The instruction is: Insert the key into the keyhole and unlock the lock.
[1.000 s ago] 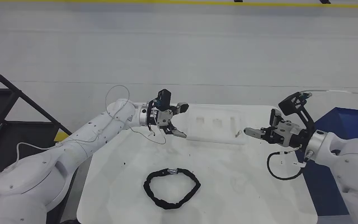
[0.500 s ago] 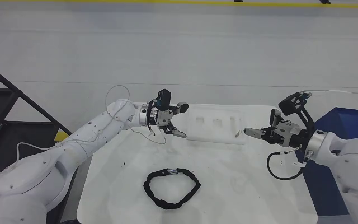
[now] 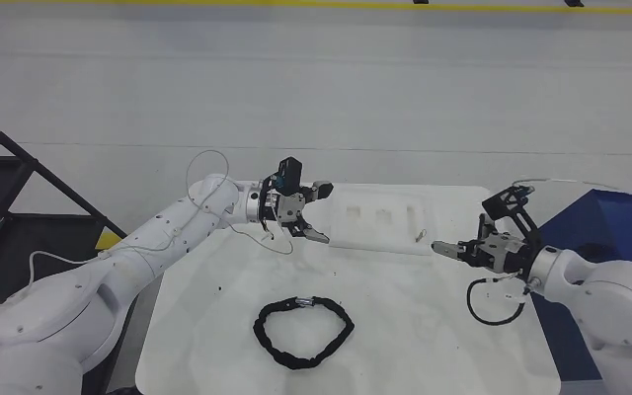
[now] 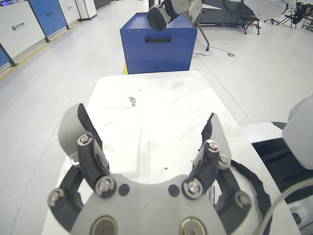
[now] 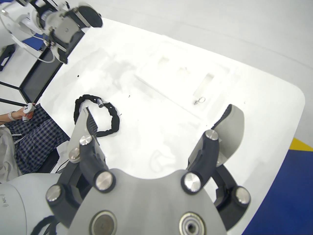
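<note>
– While the right gripper (image 3: 441, 248) hangs with its fingers spread, where does the key (image 3: 422, 235) lie?
– On the edge of the white foam tray (image 3: 380, 212), just ahead of those fingertips and untouched. The chain lock (image 3: 302, 331) lies on the table (image 3: 444, 336), well apart. The left gripper (image 3: 318, 211) is likewise spread and holds nothing.

My top camera looks down from high above the foam tray (image 3: 355, 233). My left wrist camera sits low at one tray end, facing along it; my right looks back from the other, higher. All share the key (image 4: 132, 100).
</note>
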Tool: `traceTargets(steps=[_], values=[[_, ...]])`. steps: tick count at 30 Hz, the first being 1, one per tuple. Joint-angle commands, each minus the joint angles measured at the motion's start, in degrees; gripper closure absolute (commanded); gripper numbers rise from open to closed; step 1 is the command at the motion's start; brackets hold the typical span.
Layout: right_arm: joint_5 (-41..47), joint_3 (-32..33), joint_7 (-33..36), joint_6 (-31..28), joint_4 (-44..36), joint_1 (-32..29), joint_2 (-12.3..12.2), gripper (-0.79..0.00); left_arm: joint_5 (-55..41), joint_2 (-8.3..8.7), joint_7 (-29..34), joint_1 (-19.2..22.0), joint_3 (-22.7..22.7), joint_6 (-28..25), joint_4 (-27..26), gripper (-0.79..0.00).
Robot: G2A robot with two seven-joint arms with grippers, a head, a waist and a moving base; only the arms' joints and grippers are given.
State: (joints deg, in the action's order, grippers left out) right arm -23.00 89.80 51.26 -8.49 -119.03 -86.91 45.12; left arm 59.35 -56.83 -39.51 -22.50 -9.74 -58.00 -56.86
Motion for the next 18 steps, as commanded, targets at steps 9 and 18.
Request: traceTargets(steps=[9, 18], values=[[-5.16, -3.39, -1.51, 1.28, 2.82, -4.64, 0.38, -0.785, 0.00, 0.00, 0.00, 0.00, 0.00, 0.00, 0.00, -0.785], [-11.93, -9.94, -5.20, 7.92, 4.93, -1.94, 1.46, -0.785, 0.00, 0.00, 0.00, 0.00, 0.00, 0.00, 0.00, -0.785]])
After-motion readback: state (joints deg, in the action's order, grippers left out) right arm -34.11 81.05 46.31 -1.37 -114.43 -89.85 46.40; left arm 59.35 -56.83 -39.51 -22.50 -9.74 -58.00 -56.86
